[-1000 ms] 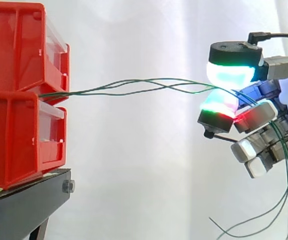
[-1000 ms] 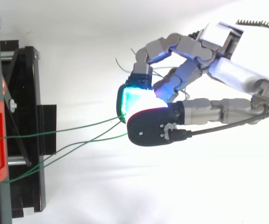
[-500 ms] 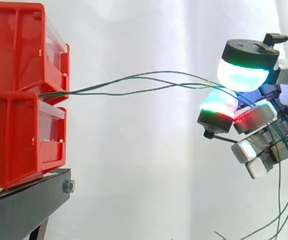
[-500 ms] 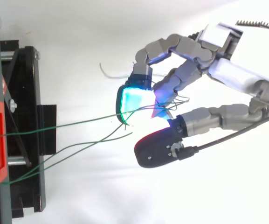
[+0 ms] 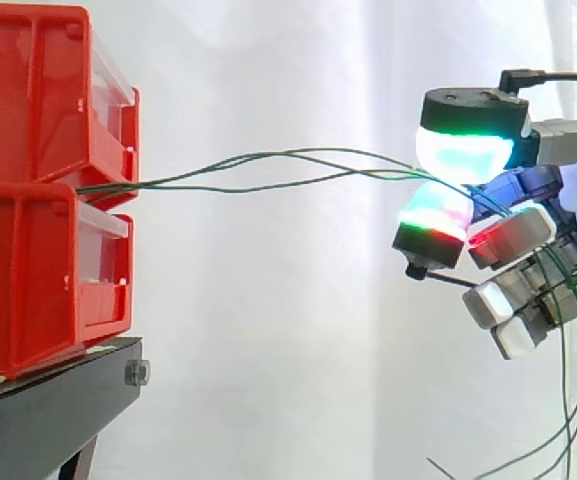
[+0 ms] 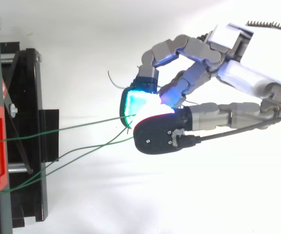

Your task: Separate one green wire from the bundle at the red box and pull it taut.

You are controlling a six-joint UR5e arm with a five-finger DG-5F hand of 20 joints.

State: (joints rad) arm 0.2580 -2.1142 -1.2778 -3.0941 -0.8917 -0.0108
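Red bins [image 5: 38, 190] sit stacked on the black stand [image 5: 58, 410] at 9 o'clock in the side view; my hand [image 6: 250, 68] reaches in from 3 o'clock, fingers curled, thumb pressed onto a fingertip, pinching the green wires [image 5: 168, 181]. They span from between the bins, slightly bowed, tails hanging toward 5 o'clock. Half a second ago my thumb stood lifted clear.

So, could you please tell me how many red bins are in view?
2, stacked on the black stand: the upper red bin sits on the lower red bin.
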